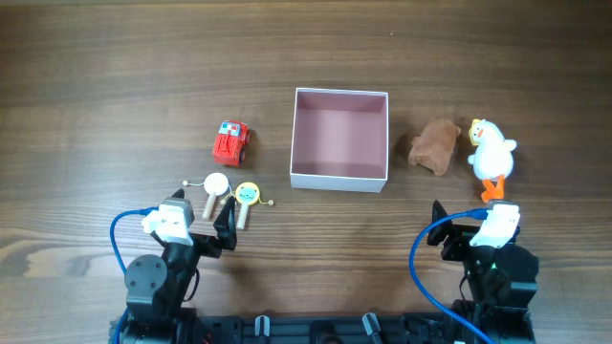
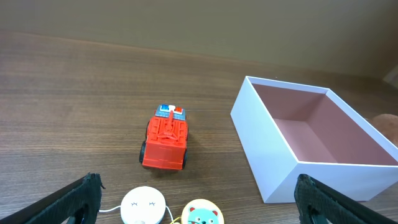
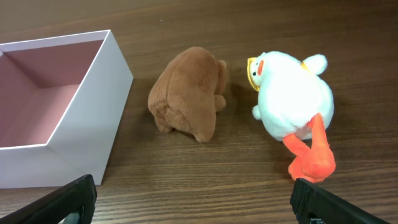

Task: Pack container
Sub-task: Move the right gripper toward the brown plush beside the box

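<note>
Overhead is showing the container (image 1: 339, 178) sitting mid-table with nothing in it, so packing is looking unstarted. Left wrist: the left gripper (image 2: 199, 200) is hovering spread wide, the red truck (image 2: 165, 138) and rattles (image 2: 143, 205) waiting beside the box. Right wrist: the right gripper (image 3: 193, 200) is gaping too, the brown plush (image 3: 186, 99) and white duck (image 3: 292, 102) lying outside.

The table (image 1: 115, 76) is lit evenly and softly from above; faint shadows are seen beside the container (image 3: 99, 118); all views are sharp.
</note>
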You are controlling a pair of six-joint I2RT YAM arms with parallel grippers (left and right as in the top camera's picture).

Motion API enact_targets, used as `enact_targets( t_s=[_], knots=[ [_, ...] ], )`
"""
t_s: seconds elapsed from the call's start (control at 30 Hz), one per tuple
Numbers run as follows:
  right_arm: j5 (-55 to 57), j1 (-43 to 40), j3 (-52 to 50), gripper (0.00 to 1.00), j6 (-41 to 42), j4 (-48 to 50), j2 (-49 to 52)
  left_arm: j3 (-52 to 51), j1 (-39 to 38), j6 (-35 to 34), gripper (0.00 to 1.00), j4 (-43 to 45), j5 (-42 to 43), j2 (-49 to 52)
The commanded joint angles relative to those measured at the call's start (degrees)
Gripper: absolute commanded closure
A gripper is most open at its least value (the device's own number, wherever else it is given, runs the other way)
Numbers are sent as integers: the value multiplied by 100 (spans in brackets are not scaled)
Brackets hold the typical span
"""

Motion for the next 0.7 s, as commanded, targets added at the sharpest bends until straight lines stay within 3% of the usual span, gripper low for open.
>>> enact_targets(
  t_s=[0.0,0.67],
  knots=[
    [-52,28,-42,0,-103,-7,-35,-68,26,109,0,35,111,-68],
    [98,28,-42,0,-109,2,-35,-70,26,109,0,33,114,-68]
  ],
)
